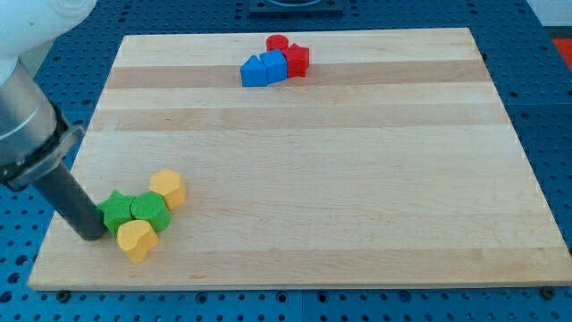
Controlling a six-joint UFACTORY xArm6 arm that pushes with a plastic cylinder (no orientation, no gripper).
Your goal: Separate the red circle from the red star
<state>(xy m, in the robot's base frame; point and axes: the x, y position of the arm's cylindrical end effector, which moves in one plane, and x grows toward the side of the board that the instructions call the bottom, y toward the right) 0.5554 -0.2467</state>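
The red circle sits near the view's top, touching the red star just to its lower right. A blue cube and a blue pentagon-like block lie against them on the left. My tip rests at the view's lower left, far from the red blocks, just left of a green star.
A green circle, a yellow hexagon and a yellow heart cluster with the green star at the lower left. The wooden board has edges on all sides, over a blue perforated base.
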